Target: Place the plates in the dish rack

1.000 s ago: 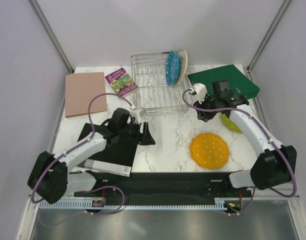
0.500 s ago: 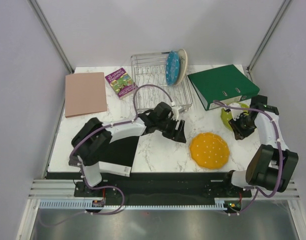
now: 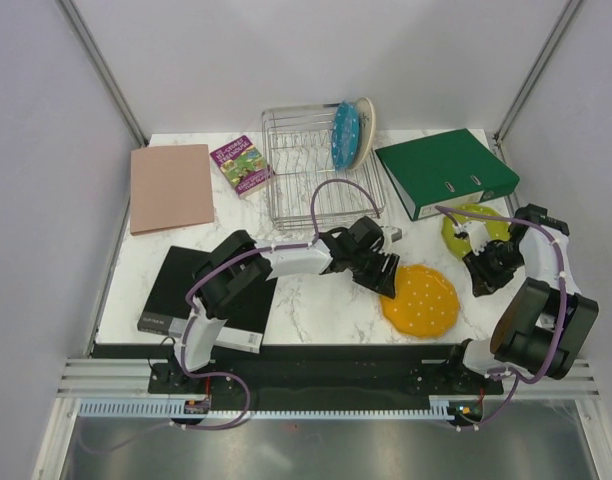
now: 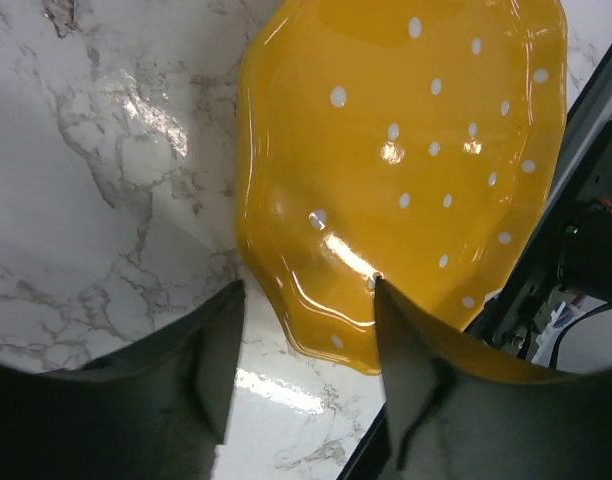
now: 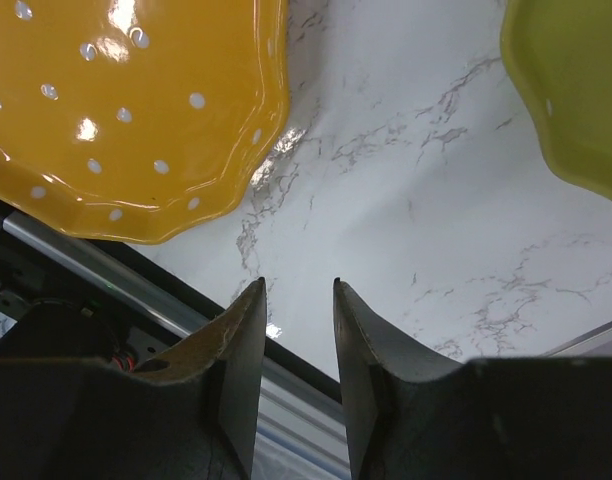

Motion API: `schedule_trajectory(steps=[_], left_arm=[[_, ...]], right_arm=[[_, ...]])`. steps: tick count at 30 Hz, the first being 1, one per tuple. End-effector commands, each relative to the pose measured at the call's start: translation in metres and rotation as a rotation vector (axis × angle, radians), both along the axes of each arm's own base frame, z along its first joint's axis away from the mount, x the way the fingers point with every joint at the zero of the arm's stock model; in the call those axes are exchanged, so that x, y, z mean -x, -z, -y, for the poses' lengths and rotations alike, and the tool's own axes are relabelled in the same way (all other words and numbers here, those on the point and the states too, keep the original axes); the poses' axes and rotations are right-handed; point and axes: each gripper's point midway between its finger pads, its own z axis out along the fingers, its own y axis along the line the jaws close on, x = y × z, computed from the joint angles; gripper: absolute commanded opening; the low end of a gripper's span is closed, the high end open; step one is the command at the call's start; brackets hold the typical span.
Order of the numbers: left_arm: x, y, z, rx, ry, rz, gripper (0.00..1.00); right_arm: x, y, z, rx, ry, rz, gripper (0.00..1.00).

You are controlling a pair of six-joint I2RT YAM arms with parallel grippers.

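I find the orange plate (image 3: 419,300) lying flat on the table (image 3: 321,300). It is glazed, rigid and breakable, and I judge it slippery, so the scalloped rim is the only purchase. My left hand (image 4: 306,290) is spread and empty, straddling the plate's far-left rim. My right hand (image 5: 298,290) hovers just right of the plate, narrowly parted, holding nothing. The plate's near rim sits close to the table edge. The rack (image 3: 306,175), behind and left of the plate, shows free prongs.
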Motion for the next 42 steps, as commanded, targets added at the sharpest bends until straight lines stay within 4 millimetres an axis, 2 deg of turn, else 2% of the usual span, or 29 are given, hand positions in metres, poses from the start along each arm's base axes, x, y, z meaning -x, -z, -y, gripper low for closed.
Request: schedule_trajectory(steps=[1, 4, 6, 12, 15, 16, 17, 18, 20, 21, 24, 30, 33, 37, 42], left_arm=[[-0.005, 0.009, 0.008, -0.027, -0.029, -0.008, 0.54], [-0.006, 0.013, -0.001, -0.062, -0.056, -0.001, 0.41], [-0.01, 0.018, -0.014, -0.122, -0.093, 0.026, 0.38], [-0.008, 0.036, -0.063, -0.255, -0.133, 0.055, 0.37], [-0.007, 0.035, -0.091, -0.277, -0.163, 0.055, 0.38], [-0.002, 0.043, -0.106, -0.303, -0.167, 0.043, 0.39], [-0.005, 0.036, -0.113, -0.291, -0.179, 0.055, 0.39], [-0.005, 0.043, -0.13, -0.317, -0.198, 0.044, 0.4], [-0.01, 0.037, -0.143, -0.312, -0.218, 0.068, 0.4], [-0.013, 0.042, -0.157, -0.33, -0.242, 0.06, 0.4], [-0.024, 0.034, -0.18, -0.325, -0.292, 0.075, 0.4], [-0.028, 0.027, -0.218, -0.311, -0.354, 0.084, 0.41], [-0.023, 0.025, -0.222, -0.269, -0.356, 0.052, 0.41], [-0.009, 0.02, -0.207, -0.181, -0.326, -0.026, 0.39], [-0.001, 0.017, -0.189, -0.088, -0.308, -0.108, 0.27]], right_arm=[[0.002, -0.005, -0.012, -0.057, -0.025, 0.031, 0.41], [0.003, -0.004, -0.018, -0.084, -0.026, 0.034, 0.41], [-0.002, -0.005, -0.019, -0.098, -0.022, 0.053, 0.41], [-0.028, -0.012, -0.023, -0.146, -0.008, 0.095, 0.41], [-0.042, -0.02, -0.032, -0.17, -0.045, 0.128, 0.42], [-0.047, -0.021, -0.041, -0.176, -0.091, 0.133, 0.42], [-0.052, -0.023, -0.048, -0.185, -0.113, 0.147, 0.42], [-0.057, -0.026, -0.054, -0.19, -0.131, 0.158, 0.42], [-0.065, -0.027, -0.079, -0.24, -0.168, 0.149, 0.43], [-0.071, -0.03, -0.087, -0.259, -0.179, 0.151, 0.43], [-0.079, -0.028, -0.127, -0.362, -0.202, 0.098, 0.45], [-0.081, -0.01, -0.17, -0.536, -0.151, -0.074, 0.47], [-0.077, -0.001, -0.188, -0.611, -0.146, -0.164, 0.46], [-0.064, 0.012, -0.215, -0.707, -0.152, -0.284, 0.48], [-0.046, 0.021, -0.24, -0.757, -0.176, -0.368, 0.5]])
